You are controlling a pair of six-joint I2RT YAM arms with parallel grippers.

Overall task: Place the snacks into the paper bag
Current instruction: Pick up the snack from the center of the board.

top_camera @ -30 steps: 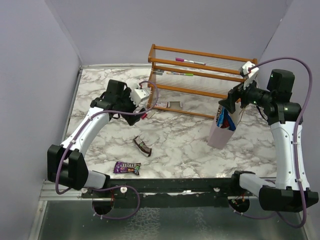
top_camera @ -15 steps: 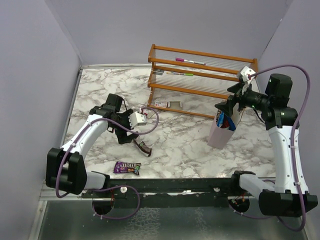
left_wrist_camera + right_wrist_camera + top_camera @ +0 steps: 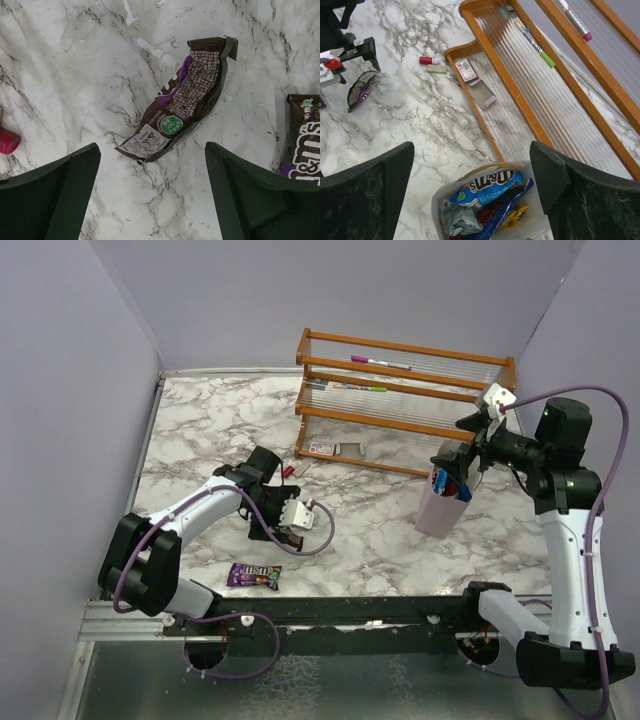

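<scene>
Looking across the marble table (image 3: pixel 380 530) first, then the wooden rack (image 3: pixel 400 430) at its far side, nothing big has shifted. The paper bag (image 3: pixel 440 508) stands upright near the rack's right end, with several snacks already inside; a blue-white packet (image 3: pixel 487 187) lies on top of them. My right gripper (image 3: pixel 471 145) hangs over the bag's mouth as it did a second ago, its fingers spread wide and holding nothing. The real change is on my other side. A second ago my left gripper (image 3: pixel 151 150) was up near the rack's left end; since then I have swung it down and toward the near edge, and it now sits right above the dark brown wrapper (image 3: pixel 185 100). Its fingers are apart, a touch narrower than before, and they flank the wrapper's lower end without pinching it. From the wrist view I cannot be sure whether the tips have reached the tabletop yet. The wrapper lies flat and crumpled, slanted between my fingers, so I judge I must come down a little further before closing. The purple packet (image 3: pixel 253 575) lies just beside it toward the near edge, also waiting for the bag. A small red piece (image 3: pixel 7 140) lies off to the other side, and I will leave it alone.
</scene>
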